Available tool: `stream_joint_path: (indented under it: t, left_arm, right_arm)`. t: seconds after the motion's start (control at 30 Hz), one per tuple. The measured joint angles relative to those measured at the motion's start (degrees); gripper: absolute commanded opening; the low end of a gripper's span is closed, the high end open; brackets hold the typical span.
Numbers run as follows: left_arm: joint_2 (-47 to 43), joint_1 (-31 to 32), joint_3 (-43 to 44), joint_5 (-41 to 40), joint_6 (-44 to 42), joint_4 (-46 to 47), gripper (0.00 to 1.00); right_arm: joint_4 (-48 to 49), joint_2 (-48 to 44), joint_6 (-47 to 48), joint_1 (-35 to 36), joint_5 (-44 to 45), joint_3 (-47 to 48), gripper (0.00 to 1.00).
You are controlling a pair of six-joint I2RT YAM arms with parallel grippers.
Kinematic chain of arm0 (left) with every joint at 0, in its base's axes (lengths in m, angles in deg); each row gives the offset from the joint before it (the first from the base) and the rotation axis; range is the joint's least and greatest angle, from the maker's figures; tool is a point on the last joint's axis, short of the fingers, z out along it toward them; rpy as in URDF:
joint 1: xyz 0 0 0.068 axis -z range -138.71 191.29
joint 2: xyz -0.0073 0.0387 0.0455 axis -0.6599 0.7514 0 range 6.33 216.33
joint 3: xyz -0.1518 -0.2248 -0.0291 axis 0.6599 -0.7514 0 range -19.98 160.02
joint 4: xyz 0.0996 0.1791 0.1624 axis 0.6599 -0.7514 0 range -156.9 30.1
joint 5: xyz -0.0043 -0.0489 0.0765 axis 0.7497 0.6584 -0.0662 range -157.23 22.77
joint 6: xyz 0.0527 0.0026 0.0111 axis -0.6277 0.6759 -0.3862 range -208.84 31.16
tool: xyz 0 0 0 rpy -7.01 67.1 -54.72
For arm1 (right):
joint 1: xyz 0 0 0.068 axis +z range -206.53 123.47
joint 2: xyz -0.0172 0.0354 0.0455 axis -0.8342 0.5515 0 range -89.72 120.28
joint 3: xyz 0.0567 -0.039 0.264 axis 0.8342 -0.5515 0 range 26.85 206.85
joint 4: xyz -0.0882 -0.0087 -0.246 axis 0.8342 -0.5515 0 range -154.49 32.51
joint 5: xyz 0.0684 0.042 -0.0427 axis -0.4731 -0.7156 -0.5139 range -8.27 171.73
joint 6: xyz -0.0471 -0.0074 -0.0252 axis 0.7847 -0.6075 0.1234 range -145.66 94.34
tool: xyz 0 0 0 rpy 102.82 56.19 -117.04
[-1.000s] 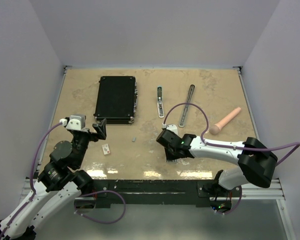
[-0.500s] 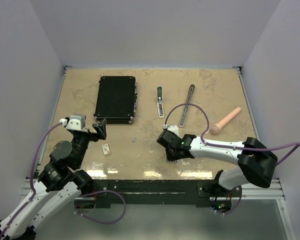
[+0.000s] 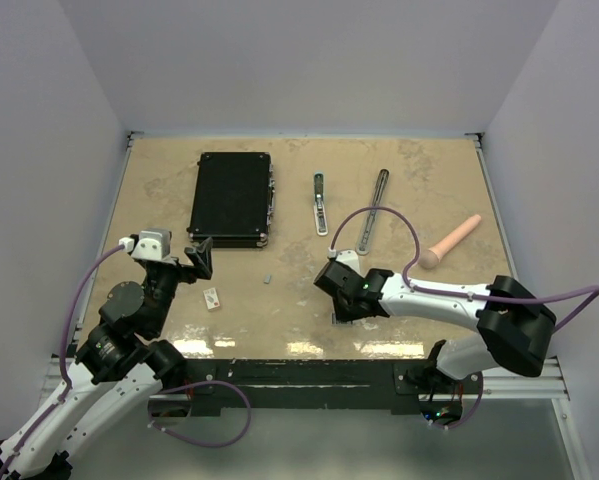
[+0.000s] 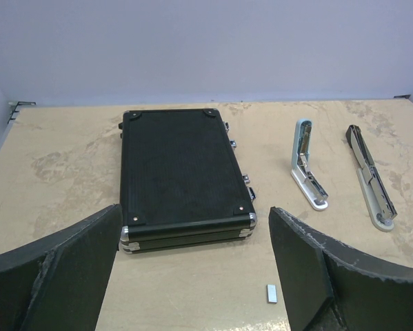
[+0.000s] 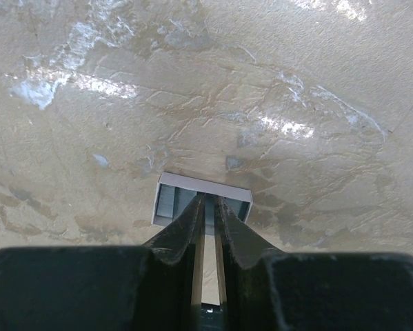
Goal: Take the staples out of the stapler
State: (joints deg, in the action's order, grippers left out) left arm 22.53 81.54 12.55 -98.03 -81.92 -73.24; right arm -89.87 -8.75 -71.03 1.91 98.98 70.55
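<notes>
Two staplers lie at the back: a short one opened up and a longer one (image 3: 373, 210) (image 4: 370, 179). My right gripper (image 3: 340, 303) (image 5: 206, 201) points down at the table, its jaws almost together with the tips inside a small white open box (image 5: 166, 189) of grey staples (image 5: 172, 205). A grey strip shows between the tips. One loose staple block (image 3: 267, 279) (image 4: 272, 293) lies on the table. My left gripper (image 3: 199, 257) (image 4: 192, 276) is wide open and empty, hovering near the block.
A flat black case (image 3: 231, 198) (image 4: 182, 172) lies at the back left. A pink cylinder (image 3: 451, 242) lies at the right. A small white printed box sits by the left arm. White walls close in the table on three sides.
The right wrist has shifted slightly to the right over the box. The left arm has not moved.
</notes>
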Motion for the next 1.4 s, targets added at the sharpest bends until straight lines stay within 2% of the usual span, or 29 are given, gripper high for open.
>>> stream_joint_path:
  t: [0.6, 0.8, 0.9, 0.93, 1.2, 1.4]
  left_arm:
    - [0.0, 0.0, 0.0, 0.0, 0.0, -0.02, 0.92]
    - [0.0, 0.0, 0.0, 0.0, 0.0, 0.0, 0.92]
    - [0.0, 0.0, 0.0, -0.07, 0.02, 0.0, 0.91]
    - [0.02, 0.0, 0.0, -0.07, 0.02, -0.02, 0.91]
    - [-0.07, 0.0, 0.0, -1.73, 0.02, -0.11, 0.91]
    - [-0.9, 0.0, 0.0, -3.13, 0.04, -0.13, 0.91]
  right_arm:
    - [1.9, -2.62, 0.59, 0.0, -1.4, 0.11, 0.15]
    - [2.23, -2.6, 1.09, 0.0, -1.77, 1.55, 0.31]
    - [3.72, -1.86, 1.73, 0.0, -1.75, 4.57, 0.43]
    - [4.24, -1.25, 1.81, 0.0, -1.73, 6.1, 0.47]
    - [6.95, 13.9, -1.64, 0.46, 0.7, 23.41, 0.5]
    - [6.62, 22.71, -5.88, 1.29, 2.89, 30.34, 0.51]
